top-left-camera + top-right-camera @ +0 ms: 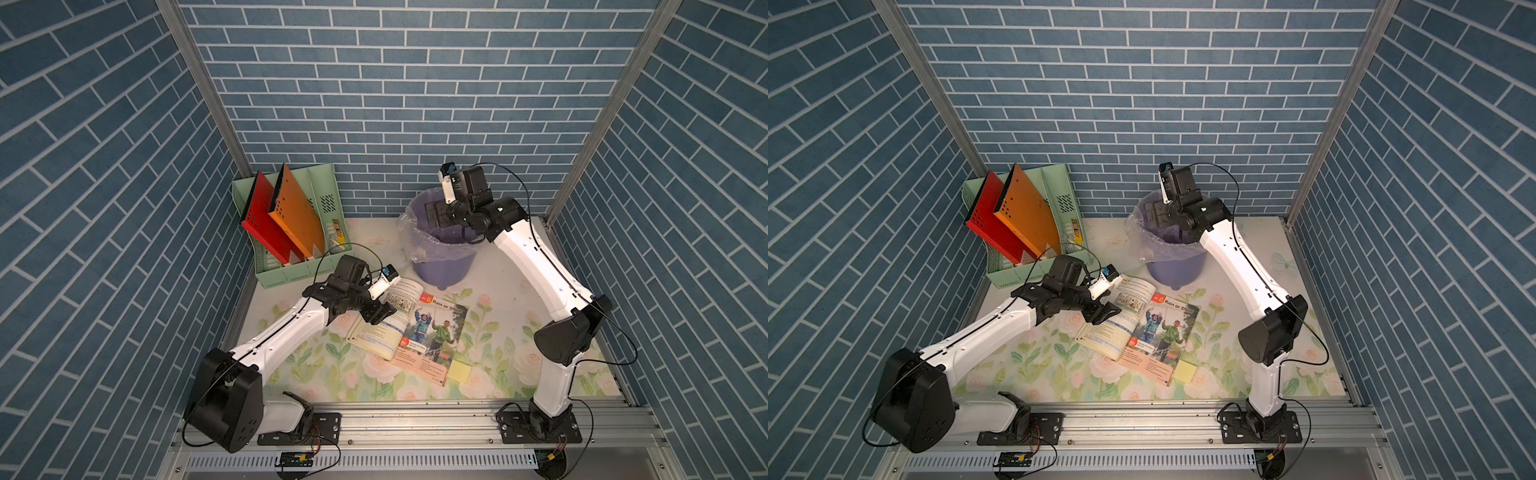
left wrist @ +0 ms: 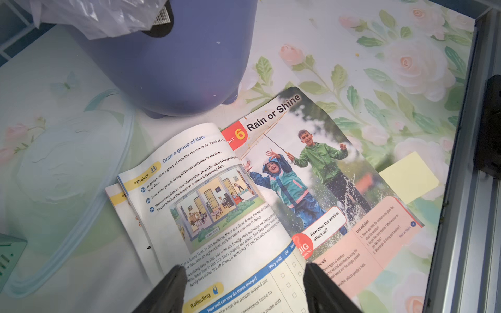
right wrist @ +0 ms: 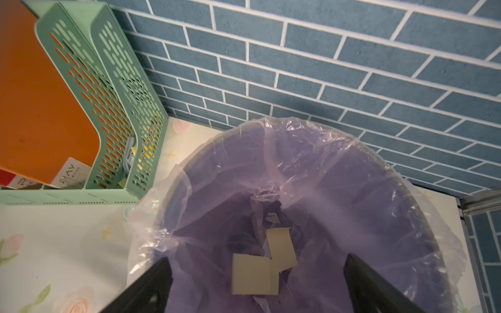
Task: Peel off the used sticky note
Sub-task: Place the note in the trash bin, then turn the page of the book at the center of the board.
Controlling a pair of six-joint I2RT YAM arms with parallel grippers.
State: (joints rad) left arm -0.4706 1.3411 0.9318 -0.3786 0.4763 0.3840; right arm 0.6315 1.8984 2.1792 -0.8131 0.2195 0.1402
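An open textbook [image 1: 419,328] [image 1: 1142,328] [image 2: 244,189] lies mid-table. A pale yellow sticky note [image 1: 460,371] [image 1: 1185,372] [image 2: 409,176] sticks out past the near corner of its right-hand page. My left gripper [image 1: 376,313] [image 1: 1102,312] [image 2: 244,271] is open, its fingers hovering above the left-hand page with nothing between them. My right gripper [image 1: 436,214] [image 1: 1156,216] [image 3: 257,258] hangs open and empty over the purple bin [image 1: 442,266] [image 3: 379,189]. Two yellow notes [image 3: 254,275] [image 3: 280,249] lie on the bin's bottom.
A green file organiser [image 1: 291,220] [image 1: 1025,232] with a red and an orange folder stands at the back left, close to the left arm. The bin has a loose plastic liner [image 3: 298,141]. Blue brick walls enclose three sides, and an aluminium rail [image 1: 415,419] runs along the front.
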